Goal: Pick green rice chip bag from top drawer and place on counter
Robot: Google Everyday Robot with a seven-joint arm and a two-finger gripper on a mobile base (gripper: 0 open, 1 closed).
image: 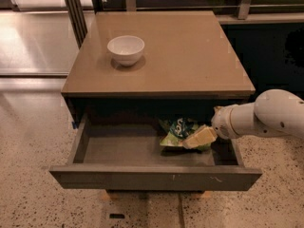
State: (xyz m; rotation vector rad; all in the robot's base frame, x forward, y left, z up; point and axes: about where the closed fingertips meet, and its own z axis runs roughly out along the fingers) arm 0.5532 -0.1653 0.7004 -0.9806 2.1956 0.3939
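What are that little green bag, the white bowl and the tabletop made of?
The green rice chip bag looks like foil or plastic film, crinkled and glinting; it lies in the top drawer with the gripper on its right side. The white bowl: ceramic or plastic, smooth, glossy. The counter: tan, perhaps laminate; it reflects light.
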